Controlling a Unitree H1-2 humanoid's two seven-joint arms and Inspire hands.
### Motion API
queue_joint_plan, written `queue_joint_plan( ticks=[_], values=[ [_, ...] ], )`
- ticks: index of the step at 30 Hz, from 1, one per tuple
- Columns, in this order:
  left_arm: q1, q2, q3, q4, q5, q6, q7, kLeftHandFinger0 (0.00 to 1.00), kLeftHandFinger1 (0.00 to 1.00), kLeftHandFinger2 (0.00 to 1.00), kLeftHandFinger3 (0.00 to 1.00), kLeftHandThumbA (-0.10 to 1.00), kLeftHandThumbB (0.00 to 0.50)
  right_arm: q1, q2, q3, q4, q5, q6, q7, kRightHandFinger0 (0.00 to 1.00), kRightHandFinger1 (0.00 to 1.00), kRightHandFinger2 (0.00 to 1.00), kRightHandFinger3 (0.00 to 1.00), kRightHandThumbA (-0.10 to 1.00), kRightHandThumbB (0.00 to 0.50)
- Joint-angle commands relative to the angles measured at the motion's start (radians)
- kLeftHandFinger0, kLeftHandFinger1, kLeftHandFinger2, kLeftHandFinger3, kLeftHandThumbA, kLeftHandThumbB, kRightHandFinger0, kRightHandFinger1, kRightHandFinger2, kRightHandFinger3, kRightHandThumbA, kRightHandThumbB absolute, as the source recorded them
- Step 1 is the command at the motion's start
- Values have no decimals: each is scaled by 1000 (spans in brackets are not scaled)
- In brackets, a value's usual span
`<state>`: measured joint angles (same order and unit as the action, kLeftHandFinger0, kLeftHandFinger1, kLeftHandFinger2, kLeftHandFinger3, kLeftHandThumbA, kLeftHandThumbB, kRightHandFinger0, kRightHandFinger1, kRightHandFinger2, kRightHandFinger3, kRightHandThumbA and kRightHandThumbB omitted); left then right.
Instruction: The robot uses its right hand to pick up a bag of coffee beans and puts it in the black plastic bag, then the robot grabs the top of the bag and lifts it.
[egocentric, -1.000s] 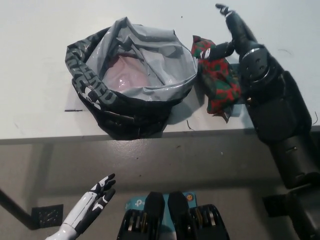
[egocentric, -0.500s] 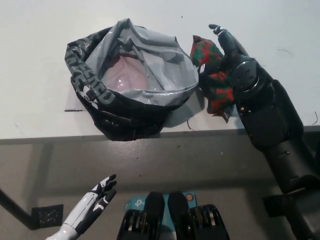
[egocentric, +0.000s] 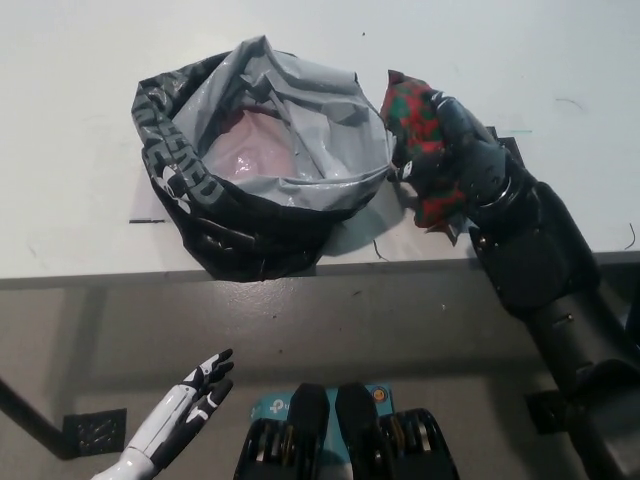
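Observation:
The bag of coffee beans (egocentric: 412, 120), red and green patterned, lies on the white table (egocentric: 80, 100) just right of the black plastic bag (egocentric: 175, 172). The plastic bag stands open, its rim rolled down and its grey inside showing. My black right hand (egocentric: 462, 150) rests on the coffee bag's right side, fingers open over it and thumb at its left edge, hiding much of it. My white left hand (egocentric: 190, 405) hangs below the table at the lower left, fingers apart and holding nothing.
The table's front edge (egocentric: 120, 272) runs across the middle of the picture, with grey floor below it. The plastic bag sits close to that edge. A short dark mark (egocentric: 147, 220) lies on the table left of the bag.
My right hand has come down onto the coffee bag, and its fingers are still open over it. The plastic bag and the left hand have stayed put.

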<state>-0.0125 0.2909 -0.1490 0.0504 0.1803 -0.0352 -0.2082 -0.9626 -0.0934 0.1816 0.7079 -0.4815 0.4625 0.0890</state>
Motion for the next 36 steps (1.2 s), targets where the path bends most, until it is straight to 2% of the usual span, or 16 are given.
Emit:
queue_joint_plan(
  ticks=[1,6,10,12,14,15,16,18,22,25,27,28,29,31,34,36],
  values=[
    [-11,19,10,-16,-12,-18,-12,1000,1000,1000,1000,1000,169,-45,1,34,82,-12,-35,-55,1000,1000,1000,1000,1000,394],
    [-13,25,2,-14,18,-28,-3,1000,1000,1000,1000,1000,172,-56,3,61,157,-22,-48,-85,1000,1000,1000,1000,990,405],
    [-13,20,7,-17,11,-17,-3,1000,1000,1000,1000,1000,176,-87,14,112,246,-71,-5,-140,1000,1000,1000,1000,757,414],
    [-11,18,9,-16,7,-19,-4,1000,1000,1000,1000,1000,178,-113,17,165,324,-138,8,-151,1000,1000,1000,1000,627,380],
    [-14,19,8,-11,9,-23,-4,1000,1000,1000,1000,1000,184,-127,19,219,393,-190,8,-216,743,1000,1000,1000,444,368],
    [-14,20,8,-12,11,-23,-4,1000,1000,1000,1000,1000,183,-125,17,229,398,-186,8,-229,368,558,858,1000,165,171],
    [-15,22,8,-13,14,-22,-4,1000,1000,1000,1000,1000,182,-125,15,245,410,-177,7,-248,214,341,587,1000,120,231],
    [-20,23,7,-13,12,-24,-7,1000,1000,1000,1000,1000,174,-120,11,254,426,-171,-17,-287,72,156,362,1000,50,229],
    [-22,25,7,-19,14,-13,-9,1000,1000,1000,1000,1000,172,-110,10,223,435,-137,-91,-383,0,6,185,921,-62,219],
    [-20,24,7,-16,13,-25,-6,1000,1000,1000,1000,1000,158,-109,12,182,436,-95,-132,-404,0,0,111,949,-84,206],
    [-19,25,5,-18,21,-19,-5,1000,1000,1000,1000,1000,160,-106,14,143,432,-62,-165,-420,0,0,109,875,-93,215],
    [-19,25,4,-16,23,-25,-3,1000,1000,1000,1000,1000,155,-104,15,100,427,-22,-199,-425,0,0,99,656,-100,216],
    [-20,25,4,-14,23,-28,-3,1000,1000,1000,1000,1000,155,-103,16,79,426,-3,-213,-425,0,0,98,592,-100,216],
    [-21,24,5,-14,19,-26,-5,1000,1000,1000,1000,1000,156,-102,20,-20,418,84,-256,-407,0,2,59,296,-100,204],
    [-22,24,6,-15,18,-20,-7,1000,1000,1000,1000,1000,152,-103,26,-202,386,258,-304,-336,20,79,74,297,-100,185],
    [-23,25,6,-16,16,-17,-10,1000,1000,1000,1000,1000,148,-110,30,-334,375,392,-328,-262,4,136,133,505,-100,180]
  ],
)
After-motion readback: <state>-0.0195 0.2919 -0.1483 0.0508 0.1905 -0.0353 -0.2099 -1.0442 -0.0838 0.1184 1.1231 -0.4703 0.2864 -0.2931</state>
